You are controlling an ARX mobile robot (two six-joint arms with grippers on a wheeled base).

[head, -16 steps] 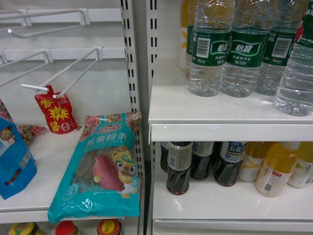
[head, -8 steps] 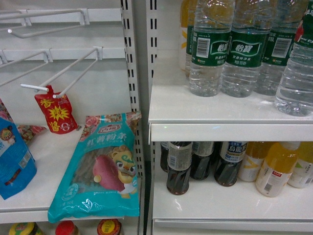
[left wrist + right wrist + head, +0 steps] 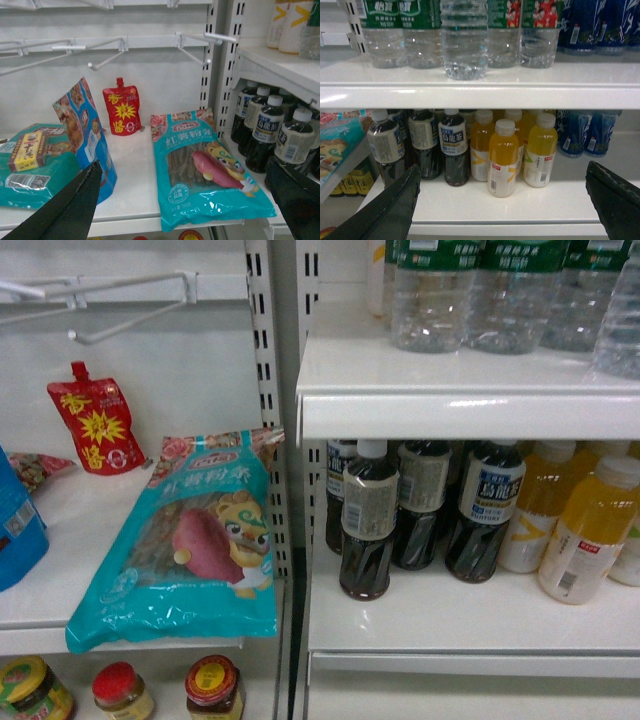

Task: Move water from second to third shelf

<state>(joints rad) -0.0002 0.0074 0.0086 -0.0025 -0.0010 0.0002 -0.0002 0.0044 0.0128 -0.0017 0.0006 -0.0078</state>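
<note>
white shelf [image 3: 470, 87], water bottles [image 3: 464, 37] standing on it, tea and juice below

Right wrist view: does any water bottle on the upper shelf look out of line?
Yes. One water bottle stands forward of the row, near the shelf edge, with no green label visible. The other bottles look orderly.

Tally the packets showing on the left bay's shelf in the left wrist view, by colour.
Teal: 2, the sweet-potato packet and the left teal packet
Blue bag: 1
Red pouch: 1
Yellow-and-red pack, lying on the left teal packet: 1
Total: 5
</note>
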